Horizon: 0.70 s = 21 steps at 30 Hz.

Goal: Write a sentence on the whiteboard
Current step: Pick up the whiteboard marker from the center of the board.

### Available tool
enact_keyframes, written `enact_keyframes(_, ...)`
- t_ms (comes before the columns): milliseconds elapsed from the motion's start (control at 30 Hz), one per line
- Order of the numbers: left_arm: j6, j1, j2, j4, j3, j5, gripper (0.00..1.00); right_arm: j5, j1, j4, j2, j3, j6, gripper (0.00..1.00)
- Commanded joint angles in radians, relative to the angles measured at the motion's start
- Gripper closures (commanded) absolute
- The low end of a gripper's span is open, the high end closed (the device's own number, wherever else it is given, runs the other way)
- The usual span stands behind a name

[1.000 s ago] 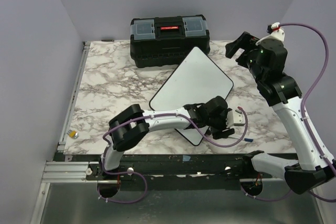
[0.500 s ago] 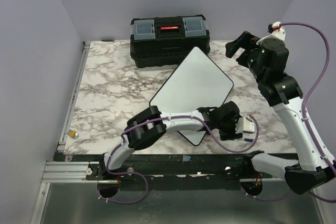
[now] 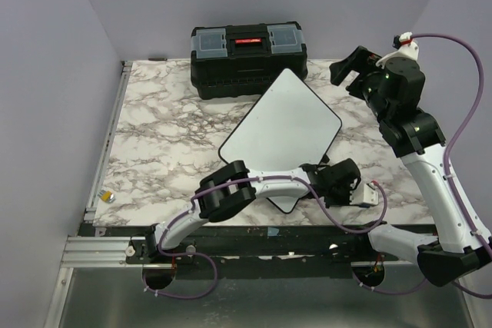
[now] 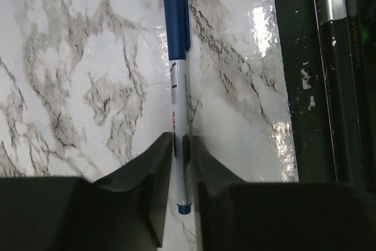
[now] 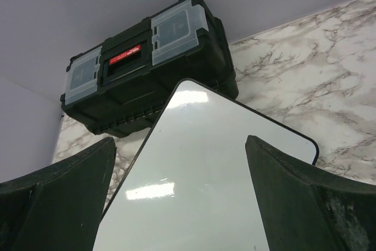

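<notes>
The whiteboard (image 3: 284, 128) lies corner-on in the middle of the marble table, and its face (image 5: 217, 168) shows plain white; no sentence is in view. My left gripper (image 3: 367, 193) is down at the table's near right, past the board's near corner. Seen from the left wrist, its fingers press both sides of a white marker (image 4: 179, 86) with a blue cap that lies on the marble, so the left gripper (image 4: 182, 139) is shut on it. My right gripper (image 3: 347, 67) hangs open and empty high at the back right, and in its own wrist view this gripper (image 5: 181, 139) looks down at the board.
A black toolbox (image 3: 247, 48) with clear lid trays stands behind the board, also in the right wrist view (image 5: 147, 57). The table's dark front rail (image 4: 305, 86) runs just right of the marker. A small yellowish object (image 3: 108, 197) lies by the left rail.
My left arm has stretched rightward along the near edge and its jaws have closed in on the marker. The right arm has stayed in place.
</notes>
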Motion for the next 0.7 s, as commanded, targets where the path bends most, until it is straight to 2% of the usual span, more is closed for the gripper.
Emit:
enact_keyframes(0,0.019,-0.017,0.029,-0.058,0.018,-0.066,0.90,-0.031,0.007,-0.007,-0.009,-0.010,0.002,0.06)
enact_keyframes(33,0.019,-0.016,0.023,-0.065,0.016,-0.074,0.96,-0.034,0.006,-0.007,-0.009,-0.011,0.003,0.06)
enact_keyframes(100,0.019,-0.016,-0.009,-0.068,-0.002,-0.086,1.00,-0.042,0.006,-0.007,-0.009,-0.015,0.005,0.06)
enact_keyframes(367,0.039,-0.017,-0.310,-0.053,-0.159,-0.134,1.00,-0.117,0.007,0.001,0.022,-0.006,-0.015,0.06)
enact_keyframes(667,0.107,0.008,-0.533,-0.121,-0.271,-0.264,1.00,-0.207,0.006,-0.038,0.077,0.069,-0.063,0.04)
